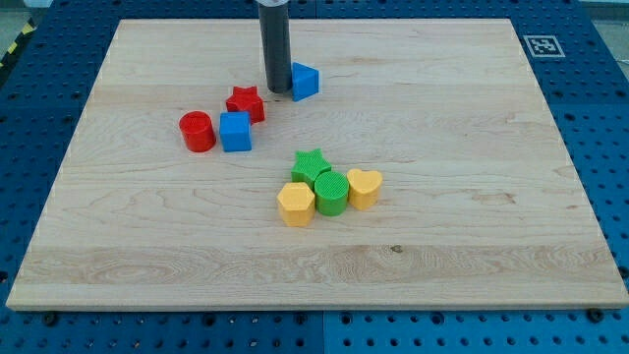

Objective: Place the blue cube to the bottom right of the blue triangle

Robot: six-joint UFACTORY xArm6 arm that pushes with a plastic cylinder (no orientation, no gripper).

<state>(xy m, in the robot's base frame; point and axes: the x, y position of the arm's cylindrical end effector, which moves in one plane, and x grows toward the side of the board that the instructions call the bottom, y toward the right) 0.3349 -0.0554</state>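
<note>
The blue cube [235, 131] lies at the view's left of centre, between a red cylinder [197, 131] on its left and a red star [246, 103] just above and to its right. The blue triangle [305, 81] lies toward the view's top, up and to the right of the cube. My tip [277, 90] rests on the board right beside the blue triangle's left side, touching or nearly so, and just to the right of the red star. The tip is apart from the blue cube.
A cluster sits near the board's middle: a green star [312, 164], a green cylinder [331, 192], a yellow hexagon [296, 204] and a yellow heart [365, 187]. The wooden board [472, 226] lies on a blue pegboard, with a marker tag [543, 44] at its top right corner.
</note>
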